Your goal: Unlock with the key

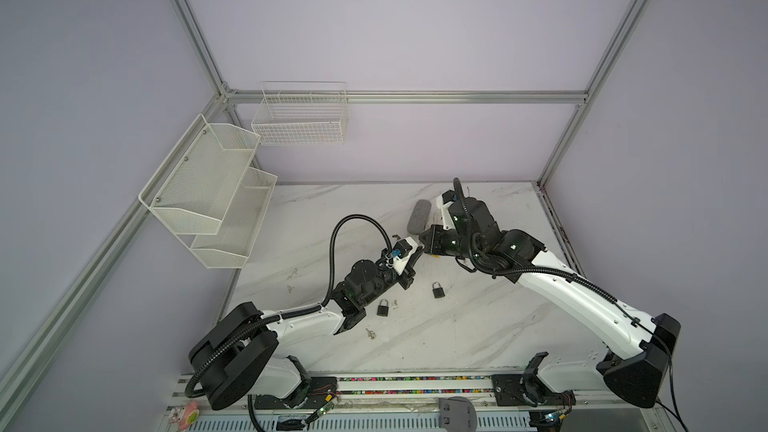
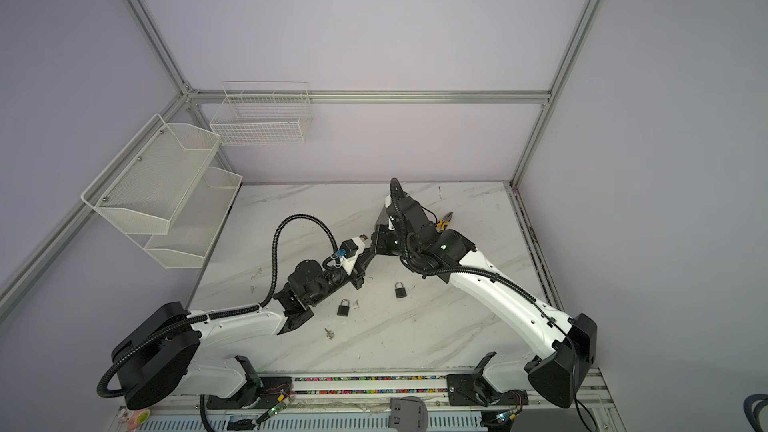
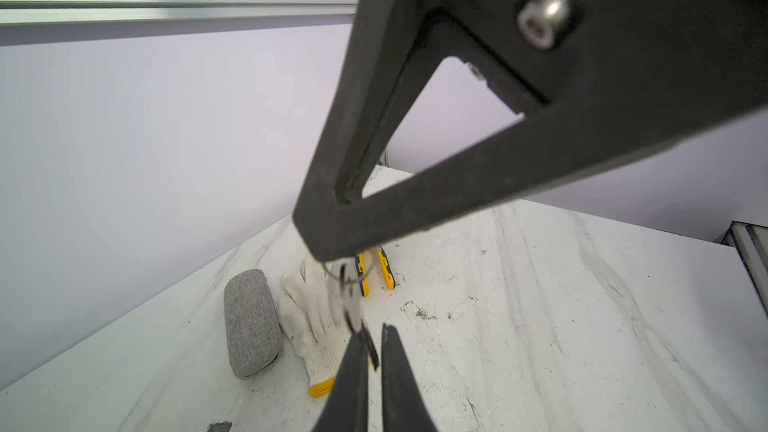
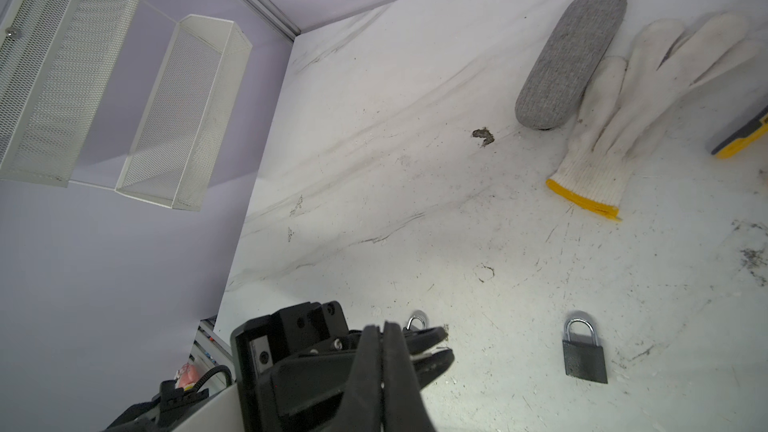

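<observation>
The small silver key on a wire ring [image 3: 351,307] hangs in the air on the robot's side of the grey oval fabric case [image 3: 250,322], above the marbled white worktop [image 1: 478,326]. The right claw [image 4: 381,330] is clenched on its ring end and the left claw [image 3: 374,332] is closing on its blade end, so this looks like a hand-over. Next, one claw should let go. The other then carries the key to a black padlock with a steel shackle [image 4: 584,359], lying loose farther from the case, which will likely need steadying.

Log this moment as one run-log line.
left tool: closing on key | right tool: shut on key ring | left padlock, right padlock: on table
</observation>
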Available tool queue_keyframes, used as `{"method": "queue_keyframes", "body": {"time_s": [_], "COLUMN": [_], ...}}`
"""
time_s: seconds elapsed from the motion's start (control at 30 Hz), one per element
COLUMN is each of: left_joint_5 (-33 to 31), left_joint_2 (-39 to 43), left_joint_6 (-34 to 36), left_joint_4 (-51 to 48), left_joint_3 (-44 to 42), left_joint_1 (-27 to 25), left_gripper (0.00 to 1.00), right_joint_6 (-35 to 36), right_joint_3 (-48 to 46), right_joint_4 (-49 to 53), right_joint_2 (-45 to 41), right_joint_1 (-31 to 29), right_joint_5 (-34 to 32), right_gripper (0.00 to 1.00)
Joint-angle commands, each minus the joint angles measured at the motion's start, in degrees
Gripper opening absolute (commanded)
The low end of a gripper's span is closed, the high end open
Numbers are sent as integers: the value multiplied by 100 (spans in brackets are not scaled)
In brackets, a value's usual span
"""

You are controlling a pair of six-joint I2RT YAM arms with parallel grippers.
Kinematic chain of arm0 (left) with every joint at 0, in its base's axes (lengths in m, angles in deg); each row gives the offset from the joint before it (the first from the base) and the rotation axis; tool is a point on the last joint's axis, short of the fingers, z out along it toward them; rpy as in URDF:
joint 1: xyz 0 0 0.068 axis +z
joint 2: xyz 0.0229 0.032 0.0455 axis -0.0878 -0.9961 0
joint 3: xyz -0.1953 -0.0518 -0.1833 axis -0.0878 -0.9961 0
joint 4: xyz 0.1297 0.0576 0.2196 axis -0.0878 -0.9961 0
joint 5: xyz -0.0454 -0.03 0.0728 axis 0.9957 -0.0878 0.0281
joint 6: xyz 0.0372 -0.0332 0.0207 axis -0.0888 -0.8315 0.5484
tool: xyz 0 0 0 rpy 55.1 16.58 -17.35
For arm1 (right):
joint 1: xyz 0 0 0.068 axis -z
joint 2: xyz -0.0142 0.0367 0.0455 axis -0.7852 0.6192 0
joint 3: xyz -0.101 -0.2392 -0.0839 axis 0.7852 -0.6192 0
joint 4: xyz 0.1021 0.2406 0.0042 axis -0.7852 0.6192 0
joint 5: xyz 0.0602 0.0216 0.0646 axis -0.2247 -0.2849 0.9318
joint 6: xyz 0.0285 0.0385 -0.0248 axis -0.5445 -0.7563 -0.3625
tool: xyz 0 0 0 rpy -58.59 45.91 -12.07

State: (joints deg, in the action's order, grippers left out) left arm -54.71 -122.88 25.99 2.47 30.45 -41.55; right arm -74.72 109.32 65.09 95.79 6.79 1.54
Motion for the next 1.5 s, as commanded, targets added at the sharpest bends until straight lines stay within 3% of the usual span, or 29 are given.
{"method": "queue_keyframes", "body": {"time_s": [0.0, 0.1, 0.33, 0.4, 0.47, 0.57, 0.7, 0.9, 1.07, 1.47], "left_joint_5": [61, 62, -524, -640, -714, -830, -921, -963, -877, -816], "left_joint_2": [-33, -64, -160, -161, -158, -154, -160, -159, -160, -156], "left_joint_6": [19, 28, 371, 564, 796, 1160, 1619, 2115, 2331, 2593], "left_joint_4": [443, 481, 359, 375, 373, 285, 107, -88, -92, -64], "left_joint_3": [526, 535, 639, 609, 594, 615, 691, 807, 860, 897], "left_joint_1": [9, 9, 9, 10, 7, 8, 9, 8, 13, 6], "left_gripper": [8, 1, 0, 0, 0, 0, 0, 0, 0, 0], "right_joint_6": [92, 99, 29, -14, -69, -169, -491, -1135, -1437, -1490], "right_joint_3": [-26, -29, 27, 59, 111, 146, 168, 190, 152, 75], "right_joint_4": [-112, -121, -43, -20, 23, 85, 95, 99, 96, 108], "right_joint_2": [-55, -29, -37, -28, -37, -97, -100, 77, 112, 348], "right_joint_1": [45, 54, 92, 117, 135, 177, 206, 250, 258, 346], "right_joint_5": [32, 56, -61, -63, -99, -121, 165, 503, 641, 684], "right_gripper": [0, 0, 0, 6, 22, 35, 43, 44, 38, 25]}}
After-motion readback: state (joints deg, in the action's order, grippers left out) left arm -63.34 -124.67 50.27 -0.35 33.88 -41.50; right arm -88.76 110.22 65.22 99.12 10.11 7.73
